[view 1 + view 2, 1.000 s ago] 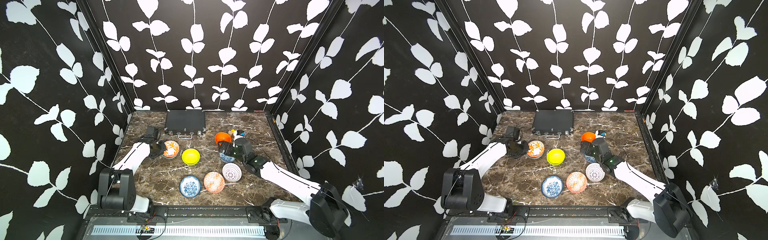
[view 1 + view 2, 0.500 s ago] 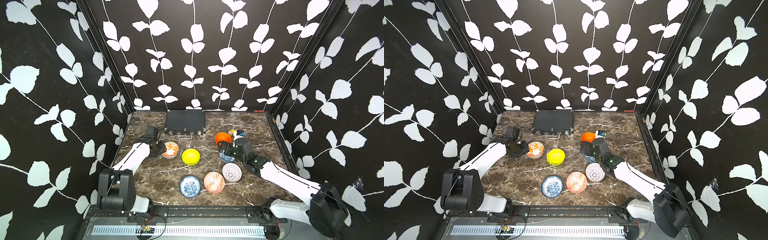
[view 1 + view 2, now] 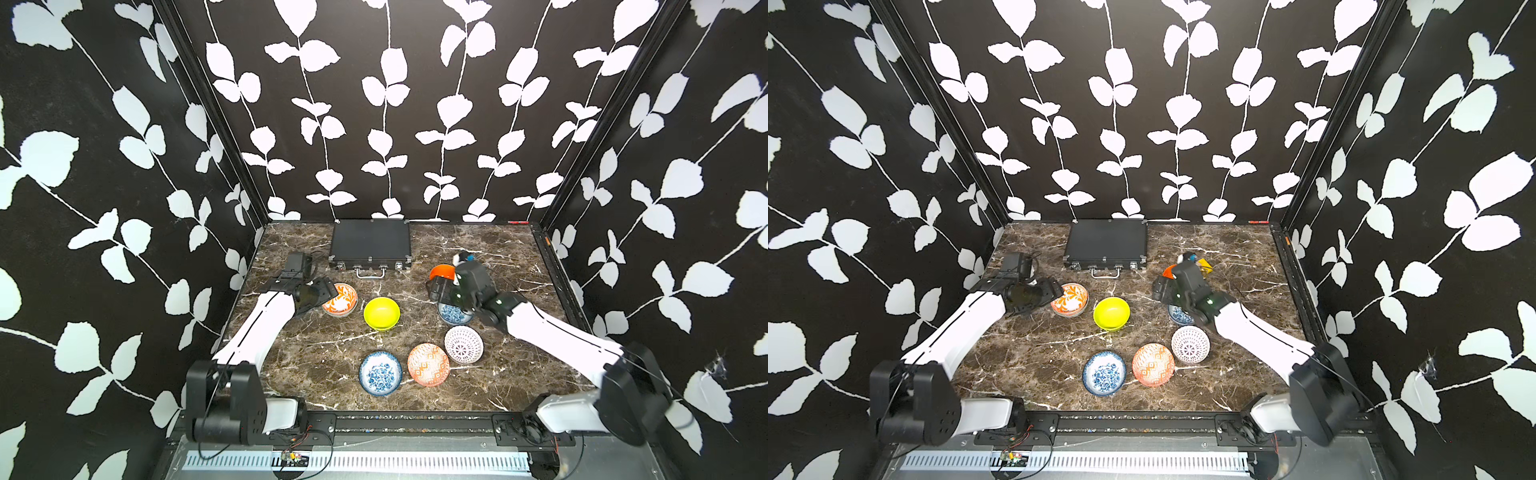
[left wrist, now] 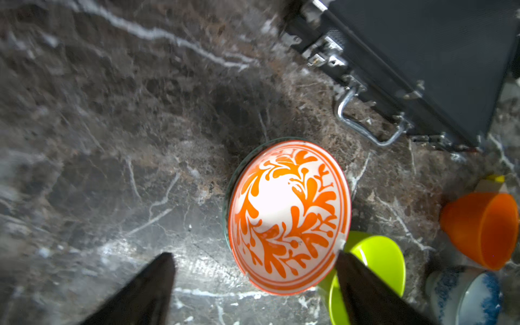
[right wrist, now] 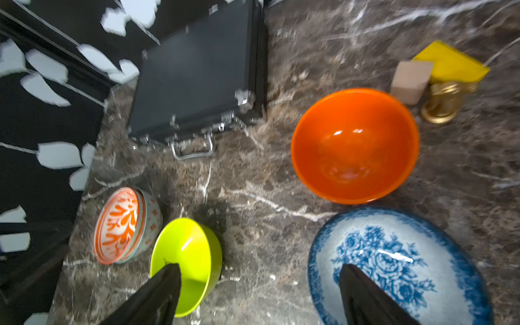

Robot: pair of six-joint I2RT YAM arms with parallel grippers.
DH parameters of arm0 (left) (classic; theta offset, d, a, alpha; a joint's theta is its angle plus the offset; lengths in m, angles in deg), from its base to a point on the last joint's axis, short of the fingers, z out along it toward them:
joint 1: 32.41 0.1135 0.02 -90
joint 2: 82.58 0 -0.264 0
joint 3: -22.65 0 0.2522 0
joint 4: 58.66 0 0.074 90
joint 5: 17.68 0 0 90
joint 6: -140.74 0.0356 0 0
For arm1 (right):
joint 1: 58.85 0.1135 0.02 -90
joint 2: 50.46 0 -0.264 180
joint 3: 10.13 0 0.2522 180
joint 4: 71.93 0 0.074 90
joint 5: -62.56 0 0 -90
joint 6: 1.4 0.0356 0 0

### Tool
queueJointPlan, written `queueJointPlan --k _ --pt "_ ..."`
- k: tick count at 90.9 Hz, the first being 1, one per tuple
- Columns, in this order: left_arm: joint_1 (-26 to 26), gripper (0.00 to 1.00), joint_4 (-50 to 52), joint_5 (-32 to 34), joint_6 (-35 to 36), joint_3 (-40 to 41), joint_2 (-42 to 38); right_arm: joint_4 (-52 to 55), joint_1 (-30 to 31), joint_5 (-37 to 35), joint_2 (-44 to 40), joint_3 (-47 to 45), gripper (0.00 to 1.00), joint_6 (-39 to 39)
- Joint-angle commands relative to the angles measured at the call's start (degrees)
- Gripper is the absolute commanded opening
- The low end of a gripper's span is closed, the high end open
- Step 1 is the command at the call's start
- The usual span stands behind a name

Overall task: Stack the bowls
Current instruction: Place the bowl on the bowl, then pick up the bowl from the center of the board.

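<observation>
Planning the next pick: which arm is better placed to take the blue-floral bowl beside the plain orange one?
Right, I'd say. The right end effector, open, hangs over the blue-floral bowl, one finger above its inside. The left end effector, also open, is far off at the orange-leaf bowl.

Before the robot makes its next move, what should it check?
1. Leaf bowl seated inside the grey-green bowl: ok.
2. Left hand open, holding nothing: ok.
3. Left hand clear of the leaf bowl's rim: cannot tell; it sits very near.
4. Right hand open at the floral bowl: ok.
5. Room for a finger between the floral bowl and the orange bowl: cannot tell; the rims look close.
6. All bowls in one stack: not ok; the yellow bowl and others lie singly.
</observation>
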Motion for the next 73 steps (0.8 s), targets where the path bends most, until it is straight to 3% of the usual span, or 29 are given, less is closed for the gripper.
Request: queueJointPlan --k 1,28,56,73 --pt "0.0 0.98 4.0 0.1 2.1 -0.2 -5.4 11.7 2.8 4.5 7.0 8.7 0.85 0.1" --pt "0.1 0.98 9.9 -4.3 13.1 2.2 -16.2 24.4 7.9 2.4 24.9 29.3 0.75 -0.1" --pt "0.1 0.99 14.4 -9.6 20.1 0.1 -22.3 28.3 9.9 2.4 33.9 36.5 0.64 -0.6" --pt "0.1 0.98 12.9 -10.6 19.8 1.3 -24.3 32.3 11.1 0.5 37.2 39.7 0.54 -0.9"
